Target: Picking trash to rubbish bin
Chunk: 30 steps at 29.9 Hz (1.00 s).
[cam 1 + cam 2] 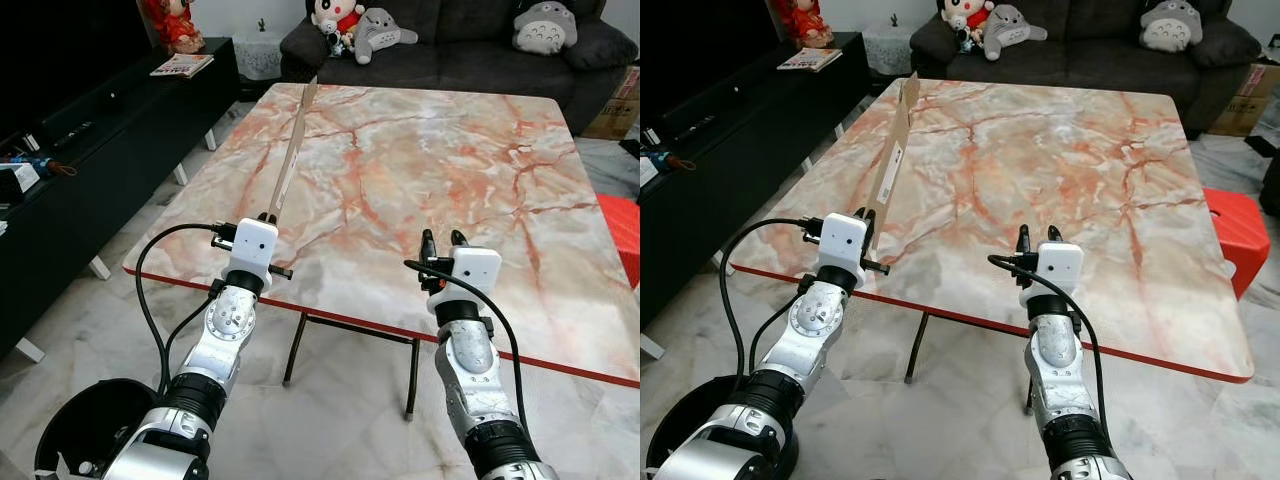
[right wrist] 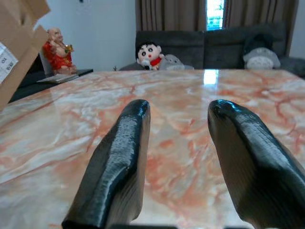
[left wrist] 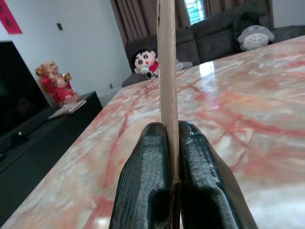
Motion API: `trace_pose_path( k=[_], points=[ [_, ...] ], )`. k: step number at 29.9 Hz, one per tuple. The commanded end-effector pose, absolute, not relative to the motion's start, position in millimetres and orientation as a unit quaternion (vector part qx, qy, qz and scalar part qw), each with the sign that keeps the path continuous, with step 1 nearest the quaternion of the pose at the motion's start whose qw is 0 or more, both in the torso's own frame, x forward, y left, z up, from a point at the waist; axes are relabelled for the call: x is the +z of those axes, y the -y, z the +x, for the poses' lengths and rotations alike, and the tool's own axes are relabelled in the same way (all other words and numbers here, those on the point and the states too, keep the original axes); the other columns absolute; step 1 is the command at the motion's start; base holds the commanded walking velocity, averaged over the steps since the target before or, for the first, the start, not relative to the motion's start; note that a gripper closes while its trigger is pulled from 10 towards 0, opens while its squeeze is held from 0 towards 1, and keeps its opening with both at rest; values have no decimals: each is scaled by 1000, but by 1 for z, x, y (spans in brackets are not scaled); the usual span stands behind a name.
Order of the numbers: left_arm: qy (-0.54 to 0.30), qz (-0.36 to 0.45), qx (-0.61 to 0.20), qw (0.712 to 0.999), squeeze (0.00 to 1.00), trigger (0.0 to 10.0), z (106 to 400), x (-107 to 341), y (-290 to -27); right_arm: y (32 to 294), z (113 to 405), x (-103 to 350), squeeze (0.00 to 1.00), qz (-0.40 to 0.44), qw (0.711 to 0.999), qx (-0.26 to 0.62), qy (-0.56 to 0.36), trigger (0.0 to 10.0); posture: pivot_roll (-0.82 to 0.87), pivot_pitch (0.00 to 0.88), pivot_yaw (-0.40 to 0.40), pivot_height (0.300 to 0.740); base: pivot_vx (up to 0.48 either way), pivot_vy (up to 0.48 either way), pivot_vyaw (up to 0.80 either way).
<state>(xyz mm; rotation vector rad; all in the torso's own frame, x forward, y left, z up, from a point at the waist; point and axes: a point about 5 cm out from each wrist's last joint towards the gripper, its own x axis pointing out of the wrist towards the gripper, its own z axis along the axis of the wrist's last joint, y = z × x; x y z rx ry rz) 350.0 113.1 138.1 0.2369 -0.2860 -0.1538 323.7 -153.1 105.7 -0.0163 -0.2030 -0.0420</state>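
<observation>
At seven o'clock we log a round black rubbish bin (image 1: 95, 420). Our left gripper (image 3: 170, 157) pinches a flat brown cardboard strip (image 1: 892, 160) at eleven o'clock above the pink marble table (image 1: 450, 180); our right gripper (image 2: 176, 157) is spread, unloaded.

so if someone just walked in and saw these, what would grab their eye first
Most striking is the flat cardboard piece, clamped edge-on in the left gripper and standing up over the near left part of the orange-veined marble table. The right gripper is over the table's near edge, fingers apart and holding nothing. A black rubbish bin sits on the floor by the robot's left arm.
</observation>
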Motion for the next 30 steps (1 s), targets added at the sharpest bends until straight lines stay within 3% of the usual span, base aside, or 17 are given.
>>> trace_pose_path(
  k=[1,30],
  points=[
    [144,121,-84,979,0,10000,349,137,-112,154,324,107,0,-11,994,-23,106,10000,161,0,58,740,0,-480,0],
    [144,107,-83,980,0,10000,349,137,-111,156,323,105,0,-17,995,-23,100,10000,162,0,53,740,0,-459,0]
  ],
)
